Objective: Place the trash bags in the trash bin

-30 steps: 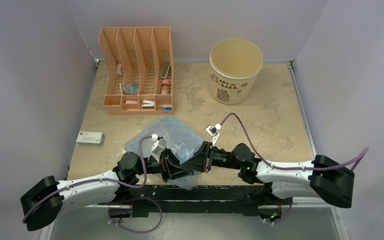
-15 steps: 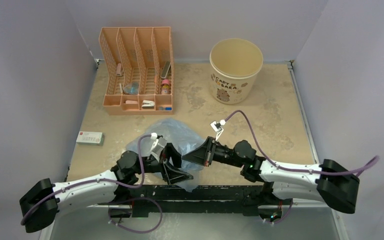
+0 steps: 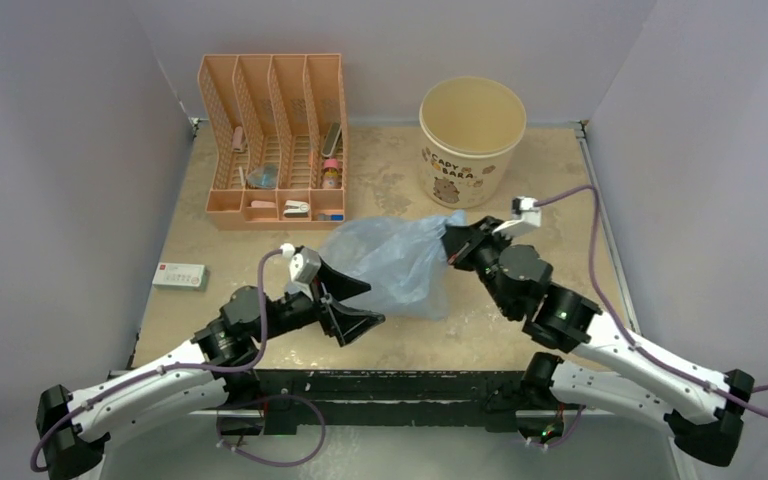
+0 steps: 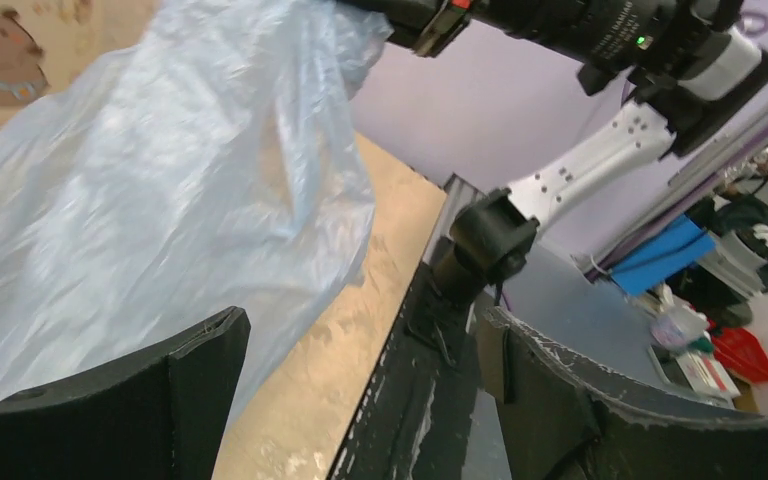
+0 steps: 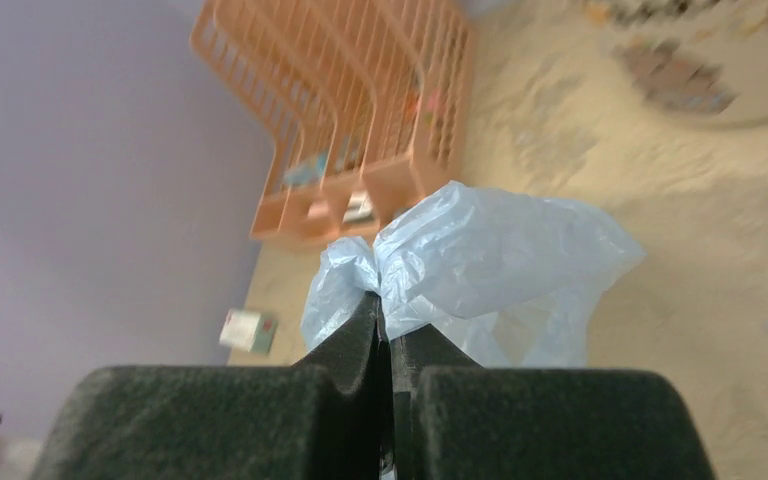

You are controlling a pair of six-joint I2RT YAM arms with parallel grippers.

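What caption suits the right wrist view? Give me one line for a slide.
Right gripper pinched shut on the light-blue trash bag, orange file organizer behind it.

The trash bin (image 3: 472, 140) at upper centre stands open-topped, with bare surface (image 3: 560, 190) to its right. The orange organizer (image 3: 275, 140) fills the upper left; the trash bag (image 3: 395, 262) drapes mid-frame.

Obs: thin translucent lt-blue plastic film bag (image 3: 395, 262) crinkled, limp; one corner bunched & raised, rest draped onto surface (image 3: 560, 200). Round cream bucket-like bin w/ brown lettering (image 3: 472, 150) upright, open-topped, just beyond raised corner.
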